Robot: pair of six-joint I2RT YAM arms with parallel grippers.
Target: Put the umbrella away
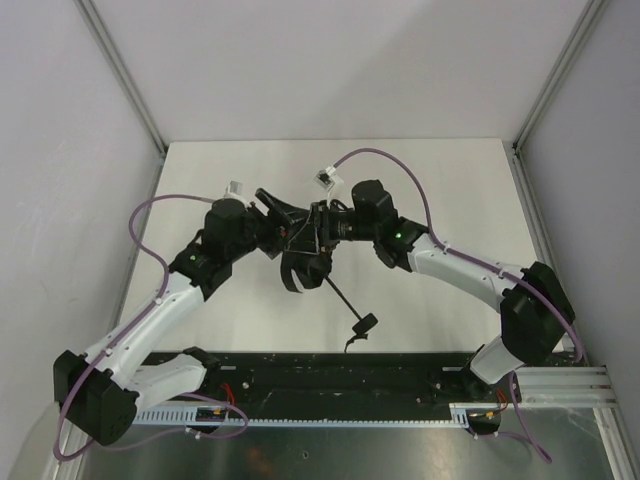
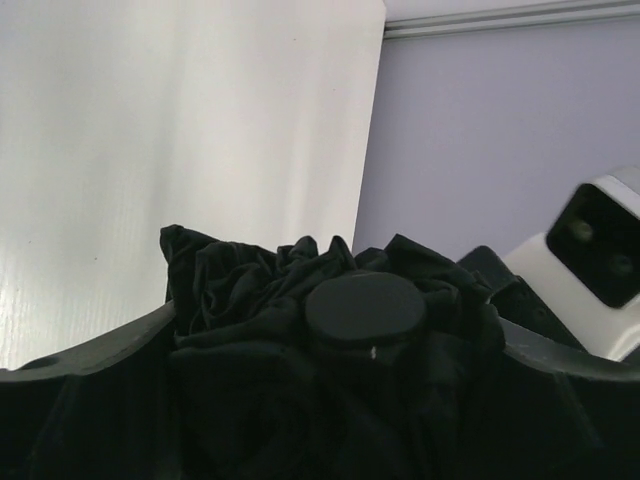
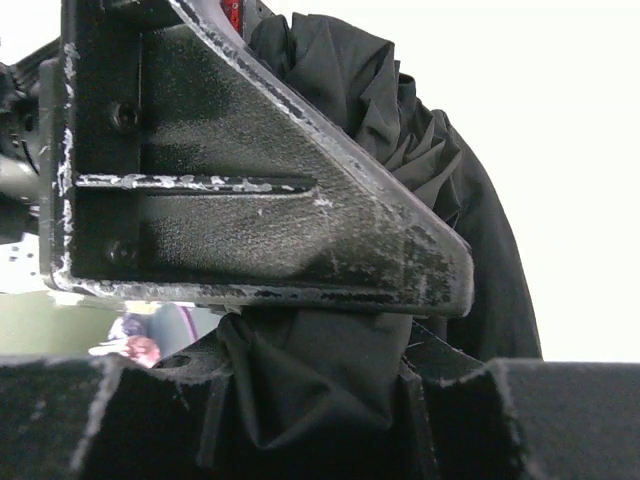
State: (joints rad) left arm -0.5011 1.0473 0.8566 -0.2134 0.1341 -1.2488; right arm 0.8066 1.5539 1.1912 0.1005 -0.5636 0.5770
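The black umbrella point(image 1: 300, 262) hangs folded and bunched over the middle of the white table point(image 1: 450, 190), held between both arms. Its thin shaft point(image 1: 340, 295) slants down to the right and ends in the small handle point(image 1: 365, 322) with its strap. My left gripper point(image 1: 274, 236) is shut on the canopy bundle. In the left wrist view the round top cap point(image 2: 365, 308) and crumpled fabric fill the space between its fingers point(image 2: 90, 362). My right gripper point(image 1: 322, 232) is shut on a fold of the fabric point(image 3: 330, 385), right against the left gripper's finger point(image 3: 250, 190).
Grey walls with metal frame posts point(image 1: 125, 75) close in the table on three sides. A black rail point(image 1: 330, 375) runs along the near edge by the arm bases. Purple cables point(image 1: 400, 165) loop over both arms.
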